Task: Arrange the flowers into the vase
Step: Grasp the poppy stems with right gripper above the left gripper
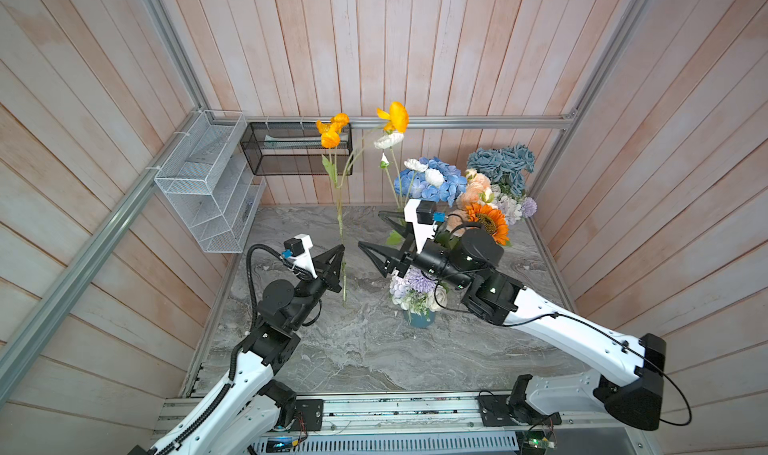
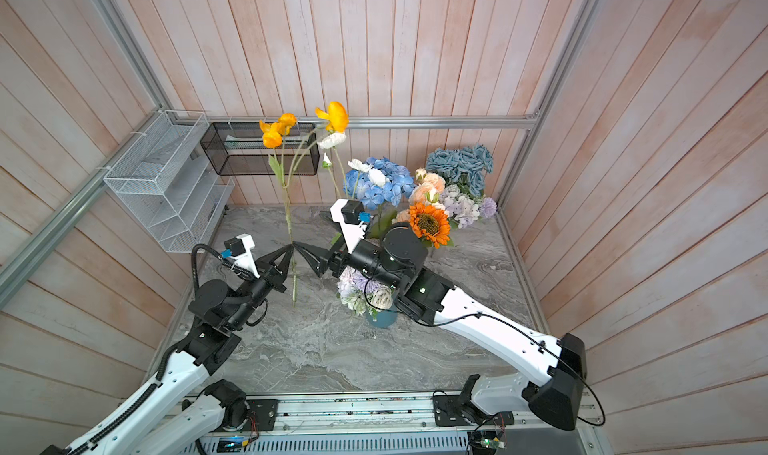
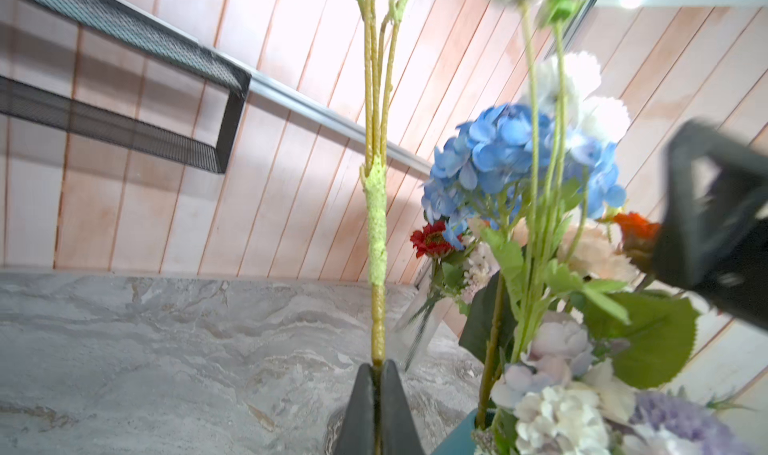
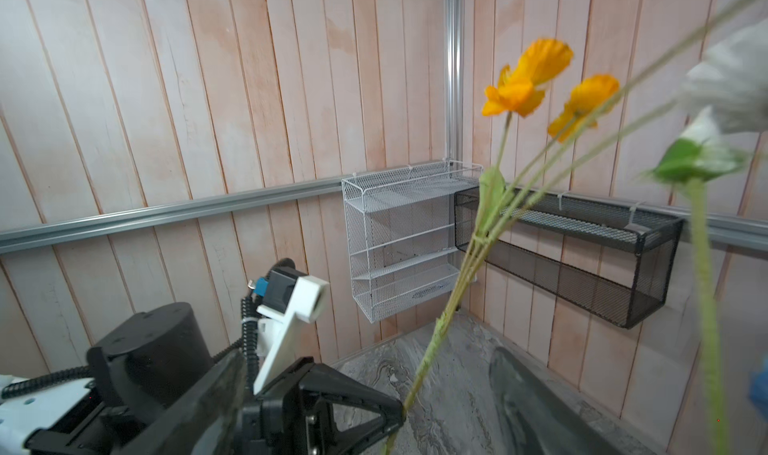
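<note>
1. Nearest the arms' bases lies a bare stretch of the grey marble counter [image 1: 353,357].
2. A teal vase [image 1: 419,319] stands upright on the counter right of the middle, under the right arm's wrist. Its mouth is packed with lilac and pale blooms [image 1: 409,284]. In the left wrist view, the thin stems of a white-bloomed spray [image 1: 434,177] rise out of the same vase.
3. Left of the vase and apart from it is the left gripper [image 1: 340,259]. Its jaws are pinched tight on the stem of a yellow-orange poppy spray [image 1: 331,133] and hold it upright. The blooms stand high against the back wall. The stem's lower end hangs below the jaws, and I cannot tell whether it touches the counter.
4. The right gripper [image 1: 370,227] hangs above the teal vase with its jaws spread wide and nothing between them. The tips point toward the held stem, near it but apart.
5. Farther off, in the back right corner, are a blue hydrangea [image 1: 432,181], peach roses [image 1: 473,191] and an orange sunflower [image 1: 488,222]. With them are lilac pompoms [image 1: 528,207] and dusty-blue roses [image 1: 500,164].
   - Both top views hide what these flowers stand in.
   - The left wrist view shows a clear glass vase [image 3: 417,330] under a red bloom [image 3: 432,239] beside the hydrangea.
6. Farthest, a white wire rack [image 1: 203,183] hangs on the left wall and a black mesh basket [image 1: 295,147] on the back wall. What they hold is too small to tell.
</note>
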You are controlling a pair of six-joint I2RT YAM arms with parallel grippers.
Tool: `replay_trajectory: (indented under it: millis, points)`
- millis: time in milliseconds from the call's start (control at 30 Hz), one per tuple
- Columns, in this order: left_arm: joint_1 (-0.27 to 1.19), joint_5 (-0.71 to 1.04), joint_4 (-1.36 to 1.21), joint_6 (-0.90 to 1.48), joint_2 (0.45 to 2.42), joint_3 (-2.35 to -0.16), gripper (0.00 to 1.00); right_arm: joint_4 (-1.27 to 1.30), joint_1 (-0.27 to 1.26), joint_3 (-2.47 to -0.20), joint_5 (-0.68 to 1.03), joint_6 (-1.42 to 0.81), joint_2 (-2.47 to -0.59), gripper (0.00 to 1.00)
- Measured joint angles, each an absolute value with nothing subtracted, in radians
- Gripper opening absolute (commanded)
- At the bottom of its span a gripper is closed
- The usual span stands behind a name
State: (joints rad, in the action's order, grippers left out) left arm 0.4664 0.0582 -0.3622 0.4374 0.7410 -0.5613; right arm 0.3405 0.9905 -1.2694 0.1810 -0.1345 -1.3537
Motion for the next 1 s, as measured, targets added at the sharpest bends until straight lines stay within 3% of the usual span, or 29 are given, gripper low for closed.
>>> replay_trajectory:
  millis: [500,600,733,1000]
  points:
    - [0.465,0.103,-0.508,0.350,0.661,-0.473,0.00,0.327,0.992,-1.419,0.229,-0.157,-1.593,0.76]
    - [0.465,0.113,-0.526,0.340,0.657,-0.456,0.00,0.327,0.992,-1.428,0.248,-0.159,-1.607,0.67]
    - [0.465,0.127,-0.541,0.331,0.650,-0.440,0.00,0.324,0.992,-1.430,0.268,-0.167,-1.619,0.47]
    - [0.465,0.129,-0.567,0.324,0.644,-0.440,0.00,0.325,0.993,-1.430,0.320,-0.189,-1.623,0.30]
